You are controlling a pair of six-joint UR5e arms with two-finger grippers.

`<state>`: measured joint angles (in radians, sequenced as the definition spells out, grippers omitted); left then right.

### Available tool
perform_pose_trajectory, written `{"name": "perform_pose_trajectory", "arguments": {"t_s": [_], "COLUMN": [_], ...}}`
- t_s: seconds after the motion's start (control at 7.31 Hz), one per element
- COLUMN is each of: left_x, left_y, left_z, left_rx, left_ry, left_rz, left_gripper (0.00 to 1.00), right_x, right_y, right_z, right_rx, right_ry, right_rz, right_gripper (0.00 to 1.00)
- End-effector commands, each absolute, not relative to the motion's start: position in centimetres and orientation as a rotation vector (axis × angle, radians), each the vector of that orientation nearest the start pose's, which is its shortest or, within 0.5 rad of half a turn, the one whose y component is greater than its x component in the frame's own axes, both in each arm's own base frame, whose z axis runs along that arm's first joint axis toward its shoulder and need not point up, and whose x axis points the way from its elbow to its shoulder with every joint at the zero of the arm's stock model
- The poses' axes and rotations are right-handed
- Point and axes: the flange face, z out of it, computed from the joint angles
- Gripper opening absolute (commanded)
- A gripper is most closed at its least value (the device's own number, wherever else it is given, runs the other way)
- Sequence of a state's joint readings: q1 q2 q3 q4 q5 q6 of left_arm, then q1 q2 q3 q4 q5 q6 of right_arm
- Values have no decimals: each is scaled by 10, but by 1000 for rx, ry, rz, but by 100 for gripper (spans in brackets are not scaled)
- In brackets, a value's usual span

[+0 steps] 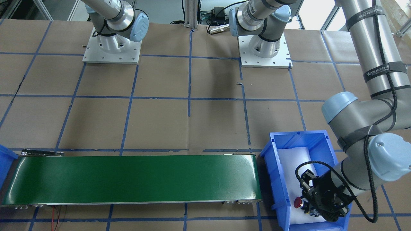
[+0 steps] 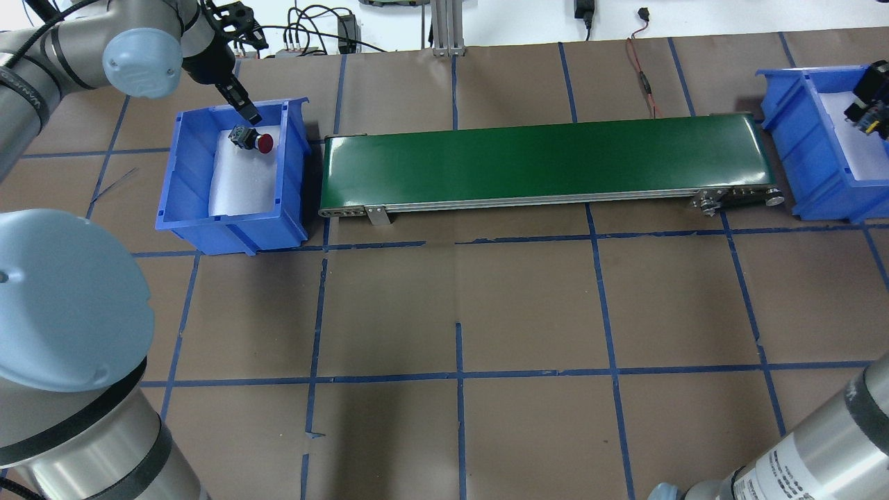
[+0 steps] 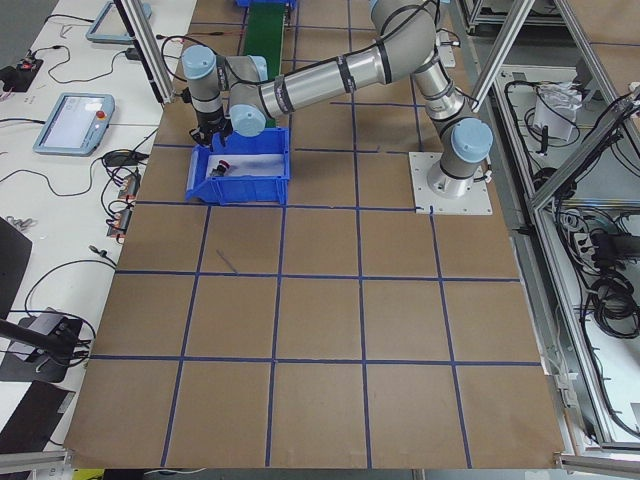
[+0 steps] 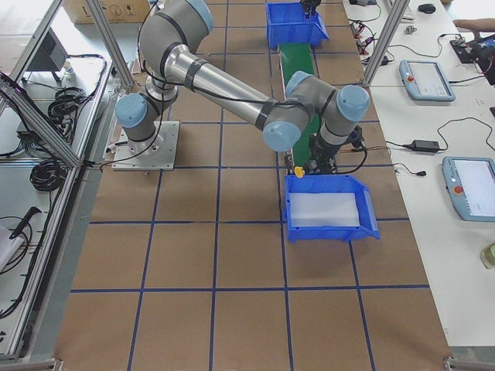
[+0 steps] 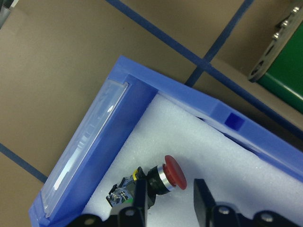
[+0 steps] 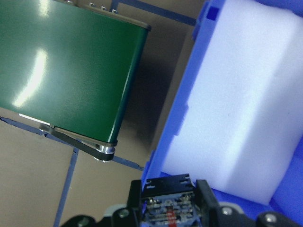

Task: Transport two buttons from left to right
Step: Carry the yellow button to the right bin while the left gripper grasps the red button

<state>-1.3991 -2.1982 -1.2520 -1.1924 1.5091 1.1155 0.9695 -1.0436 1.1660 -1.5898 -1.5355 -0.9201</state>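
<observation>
The red-capped button (image 5: 174, 173) lies on its side on white foam in the left blue bin (image 2: 229, 226). It also shows in the overhead view (image 2: 261, 143) and the front view (image 1: 298, 202). My left gripper (image 5: 169, 190) is open and above that bin, with one finger above the button's body. My right gripper (image 6: 169, 198) is shut on the yellow-capped button's contact block (image 6: 163, 204). The yellow cap (image 4: 298, 171) shows at the conveyor-side rim of the right blue bin (image 4: 329, 228). The right gripper (image 2: 865, 107) hangs over that bin.
A long green conveyor belt (image 2: 549, 156) runs between the two bins, and it also shows in the front view (image 1: 135, 178). The right bin (image 2: 799, 139) holds only white foam. The brown table has a blue tape grid. Both arm bases stand at the robot's side.
</observation>
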Motion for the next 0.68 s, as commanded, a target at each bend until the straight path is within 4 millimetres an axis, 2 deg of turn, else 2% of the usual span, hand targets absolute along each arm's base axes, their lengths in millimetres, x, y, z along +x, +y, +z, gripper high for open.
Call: {"name": "perform_pose_trajectory", "arguments": {"t_s": [0.0,0.14,0.55], "left_x": [-11,-11,-11], "left_y": [-739,-739,-743], "left_z": [267,258,244], "left_rx": [1447,1453,1459], "left_ry": [2823,2818,2813], "left_rz": [-101,-104,-108], "left_gripper": [60,61,60], "right_x": [-323,-329,-342], "right_y": [-632,-637,-655], "right_z": [363,356,311], "right_rx": [-410,-407,-409], "right_ry": [3004,3020,3032], "right_rz": [81,54,26], "right_gripper": [7,7,7]}}
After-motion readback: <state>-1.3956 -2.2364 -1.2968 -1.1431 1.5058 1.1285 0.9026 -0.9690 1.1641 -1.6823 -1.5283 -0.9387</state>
